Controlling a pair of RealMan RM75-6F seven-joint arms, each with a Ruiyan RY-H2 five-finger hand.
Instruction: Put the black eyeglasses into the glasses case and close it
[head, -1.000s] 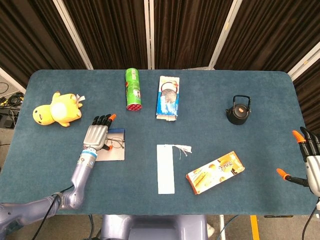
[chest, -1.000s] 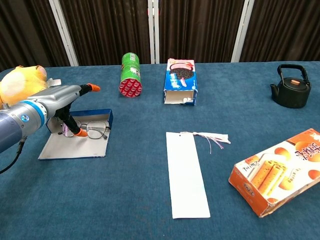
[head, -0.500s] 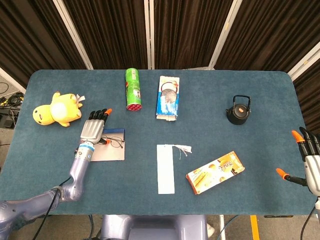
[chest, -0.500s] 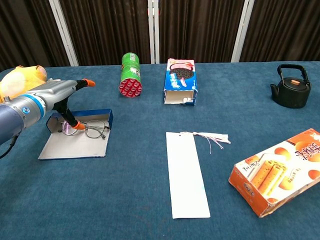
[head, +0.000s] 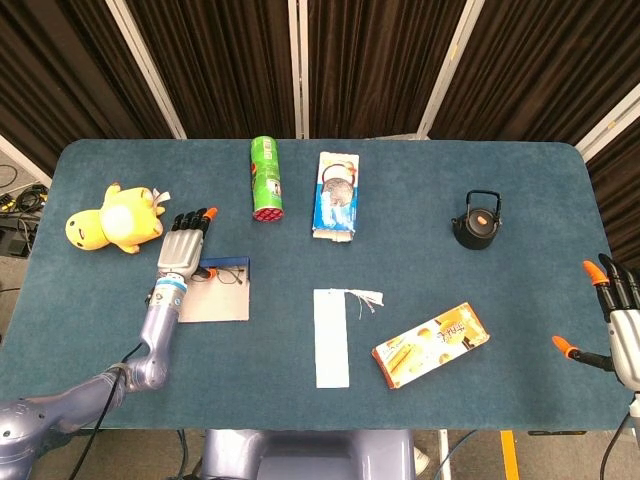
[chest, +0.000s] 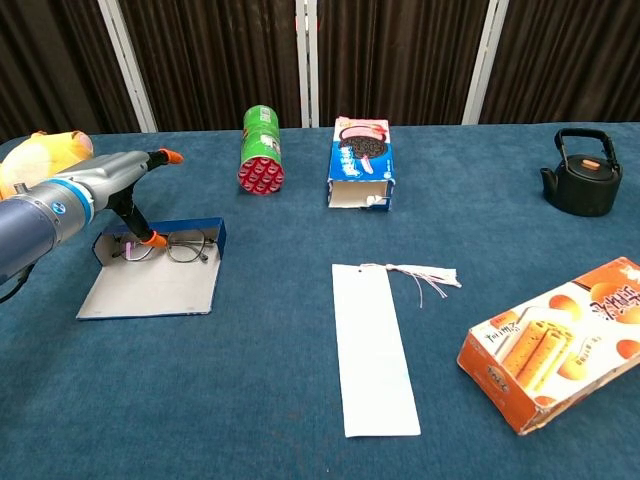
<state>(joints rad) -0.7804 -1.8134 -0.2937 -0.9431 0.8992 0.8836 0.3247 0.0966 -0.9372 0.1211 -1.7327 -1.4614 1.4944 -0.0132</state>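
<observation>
1. The thin black-framed eyeglasses (chest: 168, 246) lie in the open blue glasses case (chest: 152, 279), long axis left to right across the desk (chest: 300, 400).
2. The left robot hand (head: 182, 249) touches their middle, fingers straight.
3. The right robot hand (head: 612, 325) is spread wide, holding nothing.

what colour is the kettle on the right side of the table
The kettle is black, with a small orange knob on its lid; chest view shows it best.

Teal felt worktop (head: 400, 240), yellow plush toy (head: 113, 219), green snack can with red end (chest: 260, 149), blue cookie box (chest: 362, 163), black kettle (head: 476, 220), orange biscuit box (chest: 553, 342), white paper strip (chest: 372, 346), grey robot hand with orange fingertips (head: 182, 248)
</observation>
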